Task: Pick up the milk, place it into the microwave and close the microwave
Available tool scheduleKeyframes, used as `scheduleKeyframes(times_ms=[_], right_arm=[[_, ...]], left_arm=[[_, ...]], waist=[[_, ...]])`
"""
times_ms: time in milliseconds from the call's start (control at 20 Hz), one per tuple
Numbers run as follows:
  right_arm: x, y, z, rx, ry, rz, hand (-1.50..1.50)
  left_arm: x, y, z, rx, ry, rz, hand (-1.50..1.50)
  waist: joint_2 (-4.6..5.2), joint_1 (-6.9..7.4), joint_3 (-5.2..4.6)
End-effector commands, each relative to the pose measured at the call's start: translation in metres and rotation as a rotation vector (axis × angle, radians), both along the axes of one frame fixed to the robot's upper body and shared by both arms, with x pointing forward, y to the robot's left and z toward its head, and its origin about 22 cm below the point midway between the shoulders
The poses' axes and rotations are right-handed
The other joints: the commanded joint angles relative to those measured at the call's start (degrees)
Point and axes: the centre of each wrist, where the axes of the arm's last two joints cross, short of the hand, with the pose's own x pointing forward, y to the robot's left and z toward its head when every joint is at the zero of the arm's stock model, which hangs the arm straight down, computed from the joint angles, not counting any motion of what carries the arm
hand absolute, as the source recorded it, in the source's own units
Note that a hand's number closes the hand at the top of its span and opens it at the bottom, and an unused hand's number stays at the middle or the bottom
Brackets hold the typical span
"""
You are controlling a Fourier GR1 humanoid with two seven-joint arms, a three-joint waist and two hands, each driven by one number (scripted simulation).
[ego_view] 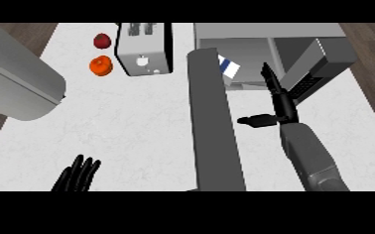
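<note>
The robot's right grey forearm (311, 156) rose from the lower edge, slanting up and leftward. Its black right hand (279, 104) stretched onward with straight fingers (270, 78) pointing up-view, thumb (253, 121) jutting left. The black left hand (75, 177) rested open at the lower left edge, fingers up.

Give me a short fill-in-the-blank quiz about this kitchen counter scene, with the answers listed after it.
1. The milk carton sits inside the ____.
2. The microwave door stands ____.
3. Left of the toaster lie a red fruit and an ____ one.
4. The left hand rests open at the lower edge, while the ____ hand stretches straight fingers toward the microwave.

Answers: microwave; open; orange; right
</note>
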Motion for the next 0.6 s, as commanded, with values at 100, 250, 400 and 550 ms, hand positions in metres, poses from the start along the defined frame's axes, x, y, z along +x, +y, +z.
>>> scheduleKeyframes(times_ms=[100, 250, 400, 550], right_arm=[[-0.033, -0.022, -0.018, 0.089, 0.001, 0.025, -1.5], [-0.063, -0.03, -0.035, 0.078, -0.001, 0.07, -1.5], [-0.073, -0.036, -0.029, 0.093, -0.032, 0.037, -1.5], [-0.103, -0.043, -0.031, 0.097, -0.03, 0.012, -1.5]], left_arm=[[0.011, -0.018, 0.002, 0.045, 0.053, -0.115, 1.5], [0.041, -0.041, -0.004, 0.108, 0.061, -0.127, 1.5], [0.056, -0.043, -0.005, 0.107, 0.103, -0.157, 1.5], [0.07, -0.052, -0.006, 0.171, 0.1, -0.18, 1.5]], waist=[[-0.19, -0.37, -0.03], [-0.35, -2.38, -0.09], [-0.33, -2.33, -0.15], [-0.23, -2.11, -0.13]])
